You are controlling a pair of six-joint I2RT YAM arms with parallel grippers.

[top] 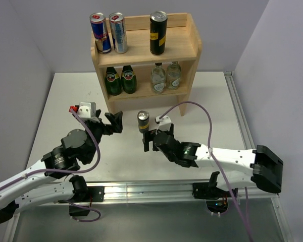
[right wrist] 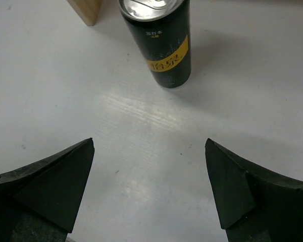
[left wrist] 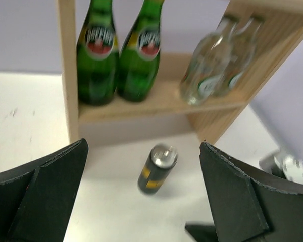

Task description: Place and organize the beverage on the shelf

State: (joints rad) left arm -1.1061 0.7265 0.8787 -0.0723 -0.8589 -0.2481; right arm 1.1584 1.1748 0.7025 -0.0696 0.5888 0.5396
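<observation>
- While the rest of the stock sits on the shelf (top: 139,43), one loose can (top: 143,121), black and gold, stands upright on the table (top: 212,101) just in front of it.
- Top board: two blue-and-silver cans (top: 109,33) at the left, a matching black-and-gold can (top: 158,33) at the right, with a free spot between them.
- Lower tier: two green bottles (top: 120,79) at the left, two clear bottles (top: 165,76) at the right.
- Right gripper (right wrist: 149,143): jaws spread wide, empty, with the loose can just beyond the fingertips.
- Left gripper (left wrist: 144,143): jaws fully apart, empty, facing the shelf.
- Handling, judged: slim, tall and smooth-walled, so the loose can is likely to tip and slip. The thin metal would dent under hard pressure.
- Hold, judged: across the middle of the body at the yellow band, kept vertical.
</observation>
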